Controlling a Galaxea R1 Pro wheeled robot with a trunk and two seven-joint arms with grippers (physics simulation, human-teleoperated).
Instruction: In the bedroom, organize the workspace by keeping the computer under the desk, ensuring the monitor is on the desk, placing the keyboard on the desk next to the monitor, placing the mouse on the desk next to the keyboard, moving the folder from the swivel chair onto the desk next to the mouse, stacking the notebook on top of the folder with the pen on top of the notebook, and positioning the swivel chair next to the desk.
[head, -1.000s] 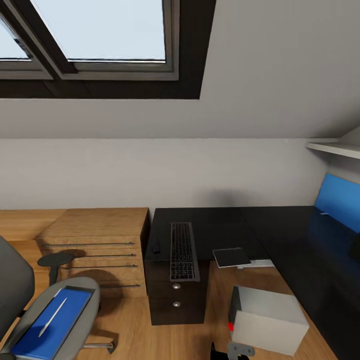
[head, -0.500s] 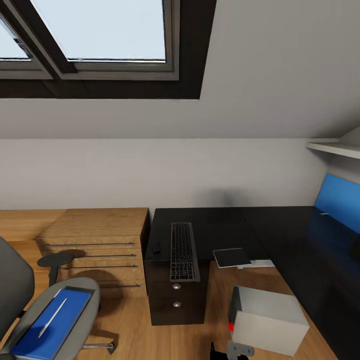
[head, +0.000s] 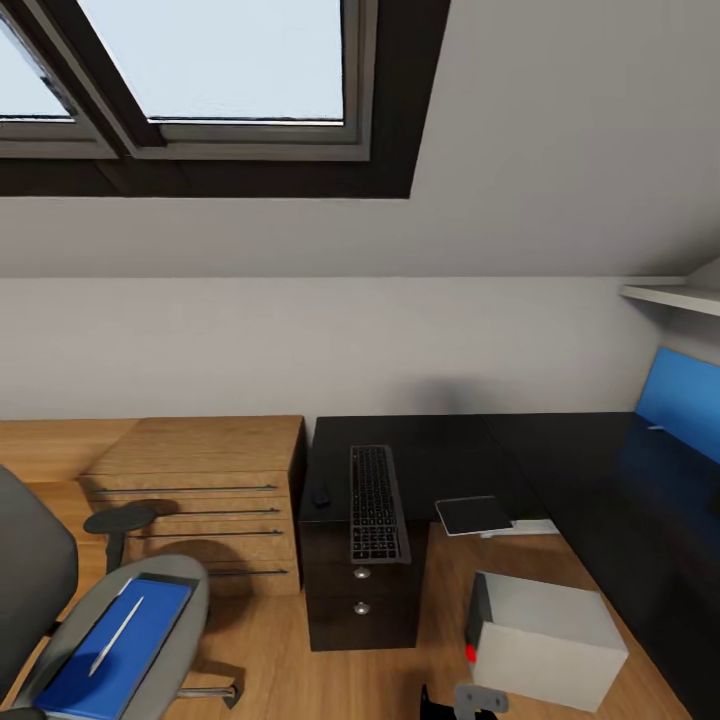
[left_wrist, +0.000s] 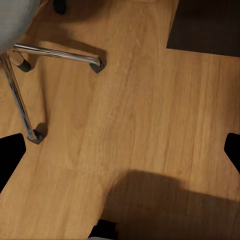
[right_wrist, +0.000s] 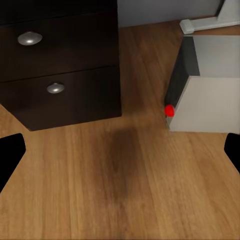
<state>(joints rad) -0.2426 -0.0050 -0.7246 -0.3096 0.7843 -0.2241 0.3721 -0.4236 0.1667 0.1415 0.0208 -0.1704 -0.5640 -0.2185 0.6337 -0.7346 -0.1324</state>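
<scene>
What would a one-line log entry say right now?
folder: on swivel chair | keyboard: on black cabinet | computer: floor | end effectors: empty

- Head view looks forward and down from high up, taking in the skylight, black drawer cabinet (head: 362, 590) and computer (head: 548, 640).
- Left wrist view points steeply down, close over the wood floor (left_wrist: 145, 125) by the swivel chair (left_wrist: 20, 75) base.
- Right wrist view looks down, low and near; shares cabinet drawers (right_wrist: 60, 75) and computer (right_wrist: 205, 85) with the head view.
</scene>
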